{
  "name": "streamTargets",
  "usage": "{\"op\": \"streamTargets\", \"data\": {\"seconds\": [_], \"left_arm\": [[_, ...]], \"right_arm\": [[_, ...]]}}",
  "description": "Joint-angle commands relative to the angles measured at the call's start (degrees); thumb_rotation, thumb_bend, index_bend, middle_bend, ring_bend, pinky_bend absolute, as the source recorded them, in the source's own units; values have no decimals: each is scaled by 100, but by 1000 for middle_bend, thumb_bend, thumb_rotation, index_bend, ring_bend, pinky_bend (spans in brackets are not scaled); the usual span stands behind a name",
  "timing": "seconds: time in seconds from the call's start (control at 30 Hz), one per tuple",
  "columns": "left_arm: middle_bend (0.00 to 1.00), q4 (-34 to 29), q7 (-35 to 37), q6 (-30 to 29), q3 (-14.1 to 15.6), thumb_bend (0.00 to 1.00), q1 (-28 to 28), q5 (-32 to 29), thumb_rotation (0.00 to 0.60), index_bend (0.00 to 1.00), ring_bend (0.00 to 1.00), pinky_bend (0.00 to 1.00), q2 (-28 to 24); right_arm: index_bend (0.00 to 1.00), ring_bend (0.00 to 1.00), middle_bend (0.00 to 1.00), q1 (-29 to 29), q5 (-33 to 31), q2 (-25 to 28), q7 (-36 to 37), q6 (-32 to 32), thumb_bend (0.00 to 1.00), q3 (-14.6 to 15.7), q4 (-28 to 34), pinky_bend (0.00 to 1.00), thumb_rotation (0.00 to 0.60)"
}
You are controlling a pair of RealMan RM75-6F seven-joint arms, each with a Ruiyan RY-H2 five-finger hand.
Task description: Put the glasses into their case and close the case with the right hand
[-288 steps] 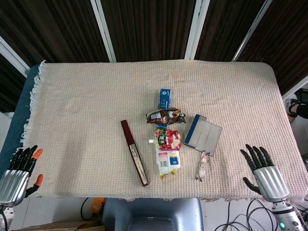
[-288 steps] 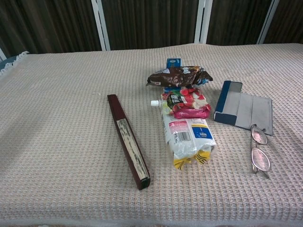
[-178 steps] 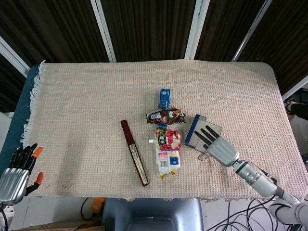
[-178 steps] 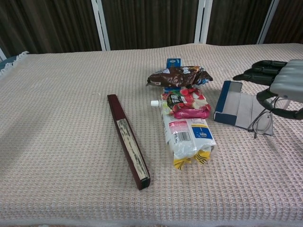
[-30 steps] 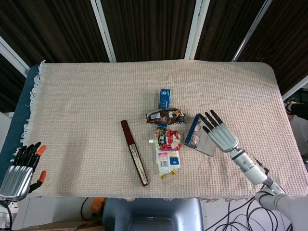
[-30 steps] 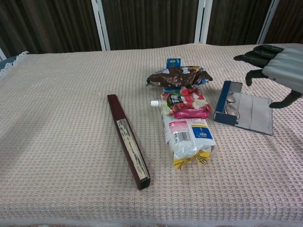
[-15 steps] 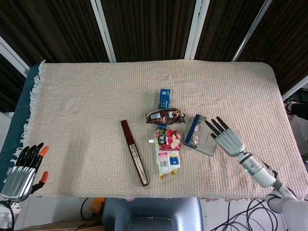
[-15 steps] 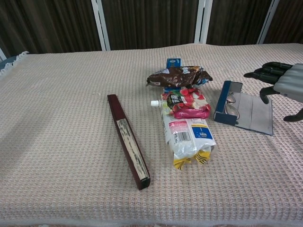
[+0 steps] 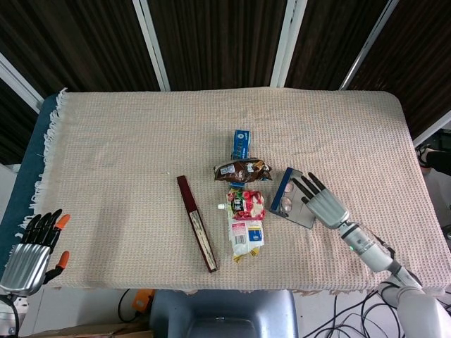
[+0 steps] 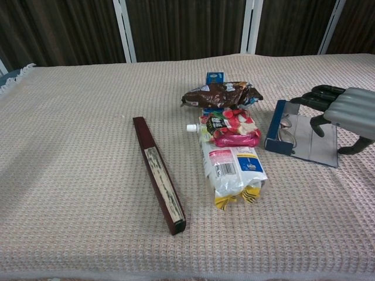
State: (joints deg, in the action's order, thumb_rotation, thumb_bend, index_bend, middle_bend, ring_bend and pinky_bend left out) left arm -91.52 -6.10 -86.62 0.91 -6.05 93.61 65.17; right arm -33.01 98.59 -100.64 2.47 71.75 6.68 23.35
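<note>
The glasses (image 10: 286, 130) lie inside the open glasses case (image 10: 302, 140), right of centre. The right hand (image 10: 343, 114) hovers over its flap, fingers spread, empty. The left hand (image 9: 29, 255) idles spread at lower left.

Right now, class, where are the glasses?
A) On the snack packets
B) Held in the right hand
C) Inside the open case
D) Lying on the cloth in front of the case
C: the glasses lie in the open case, whose grey flap is still unfolded.
</note>
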Motion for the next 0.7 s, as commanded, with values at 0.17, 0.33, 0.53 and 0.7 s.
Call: {"op": "streamTargets", "data": {"seconds": [0.17, 0.33, 0.53, 0.7], "left_arm": [[0, 16, 4, -36, 1, 413, 17, 11, 600, 0, 0, 61, 6], [0, 28, 22, -65, -2, 412, 29, 18, 600, 0, 0, 61, 5], [0, 41, 35, -73, -1, 410, 36, 19, 600, 0, 0, 60, 8], [0, 41, 37, -77, 5, 411, 46, 18, 600, 0, 0, 61, 2]], "right_arm": [[639, 0, 94, -43, -28, -76, -38, -83, 298, -27, -22, 0, 600], [639, 0, 94, -62, -62, -132, -23, -92, 381, -65, -45, 0, 600], [647, 0, 99, -119, -89, -154, -30, -62, 503, -117, -19, 0, 600], [648, 0, 99, -230, -142, -141, -66, -43, 504, -216, 106, 0, 600]]}}
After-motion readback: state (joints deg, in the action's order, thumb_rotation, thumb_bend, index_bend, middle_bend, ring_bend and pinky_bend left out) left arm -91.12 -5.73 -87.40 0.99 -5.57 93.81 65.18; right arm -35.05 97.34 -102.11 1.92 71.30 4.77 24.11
